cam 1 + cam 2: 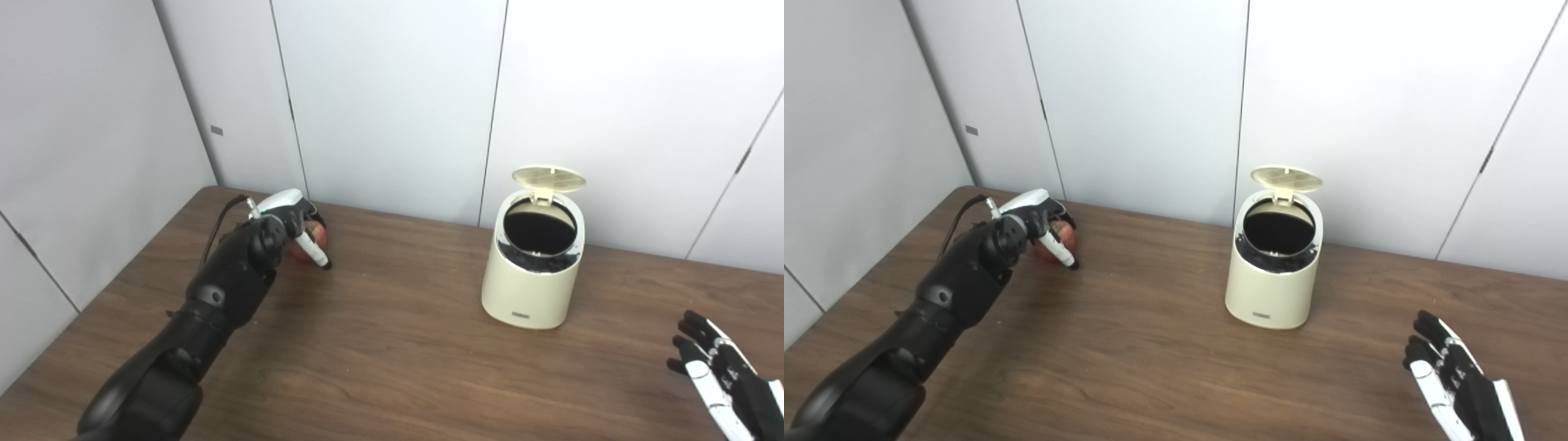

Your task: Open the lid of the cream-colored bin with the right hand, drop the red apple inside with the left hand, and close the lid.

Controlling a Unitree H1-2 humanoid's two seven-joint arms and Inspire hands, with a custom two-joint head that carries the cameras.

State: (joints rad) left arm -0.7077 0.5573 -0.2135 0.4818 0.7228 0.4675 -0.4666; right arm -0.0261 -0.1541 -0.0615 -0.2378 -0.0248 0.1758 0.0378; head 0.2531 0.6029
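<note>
Nearest the lens, at the lower left of the frame, the black forearm is reaching up the picture so that the left hand (285,229) is curling over the red apple (312,240) at the left of centre. Its fingers are wrapping the fruit, though I cannot tell whether the apple is lifted or sitting on the table (392,367). Smooth, round and glossy, the apple should be sitting snugly in that curl (mostly hidden by the black-tipped white thumb). Right of centre, well apart, the cream-colored bin (531,288) is standing upright, a matte plastic cylinder with its lid (549,177) tipped back on the hinge, leaving the dark mouth ready. At the lower right, the right hand (719,373) is waiting, fingers spread and empty, above the wood-grain tabletop.
</note>
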